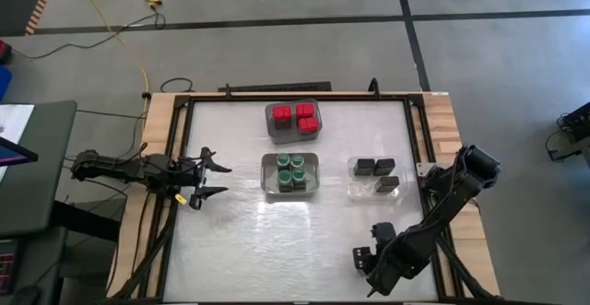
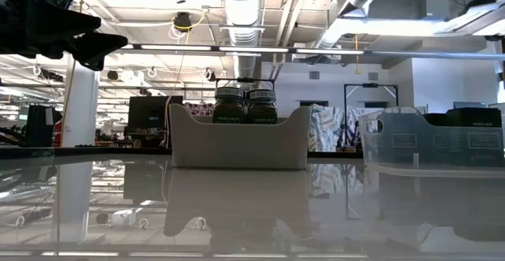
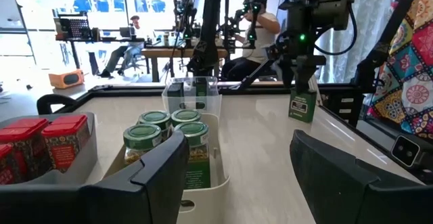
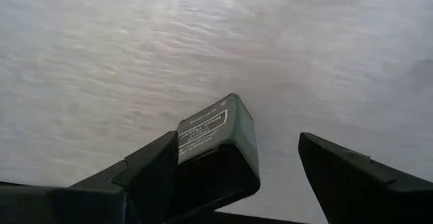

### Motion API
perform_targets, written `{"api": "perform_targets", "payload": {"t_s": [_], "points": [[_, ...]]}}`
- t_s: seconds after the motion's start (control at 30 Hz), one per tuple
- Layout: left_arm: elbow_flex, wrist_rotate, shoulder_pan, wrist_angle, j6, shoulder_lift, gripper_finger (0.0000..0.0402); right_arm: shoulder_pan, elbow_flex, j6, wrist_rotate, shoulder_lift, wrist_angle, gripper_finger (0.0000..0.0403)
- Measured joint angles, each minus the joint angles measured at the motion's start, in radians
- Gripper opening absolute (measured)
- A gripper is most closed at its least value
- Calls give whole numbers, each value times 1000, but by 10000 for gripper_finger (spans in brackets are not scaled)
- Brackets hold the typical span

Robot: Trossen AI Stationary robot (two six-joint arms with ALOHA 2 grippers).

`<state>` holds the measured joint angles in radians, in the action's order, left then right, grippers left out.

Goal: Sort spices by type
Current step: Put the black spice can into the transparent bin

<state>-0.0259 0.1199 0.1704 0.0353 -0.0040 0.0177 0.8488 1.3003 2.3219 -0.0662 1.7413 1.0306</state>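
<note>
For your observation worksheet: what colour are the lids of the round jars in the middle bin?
Green lids on the round jars; clearest in the left wrist view.
</note>
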Motion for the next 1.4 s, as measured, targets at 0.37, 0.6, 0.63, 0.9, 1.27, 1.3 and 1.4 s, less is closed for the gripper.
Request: {"api": "perform_targets", "payload": {"t_s": [0.37, 0.6, 0.63, 0.9, 1.27, 1.3, 1.4], "points": [[0, 0, 0, 0, 0, 0, 247, -7, 0, -96, -2, -2, -6, 329], [0, 0, 0, 0, 0, 0, 247, -17, 0, -153, -11, -2, -21, 329], [0, 0, 0, 0, 0, 0, 247, -19, 0, -164, -11, -2, -35, 329], [0, 0, 0, 0, 0, 0, 247, -20, 0, -169, 18, -2, -51, 329], [0, 0, 0, 0, 0, 0, 247, -12, 0, -211, 72, -2, -27, 329], [0, 0, 0, 0, 0, 0, 247, -12, 0, -216, 72, -2, -17, 329], [0, 0, 0, 0, 0, 0, 247, -11, 0, -262, 72, -2, -3, 329]]}}
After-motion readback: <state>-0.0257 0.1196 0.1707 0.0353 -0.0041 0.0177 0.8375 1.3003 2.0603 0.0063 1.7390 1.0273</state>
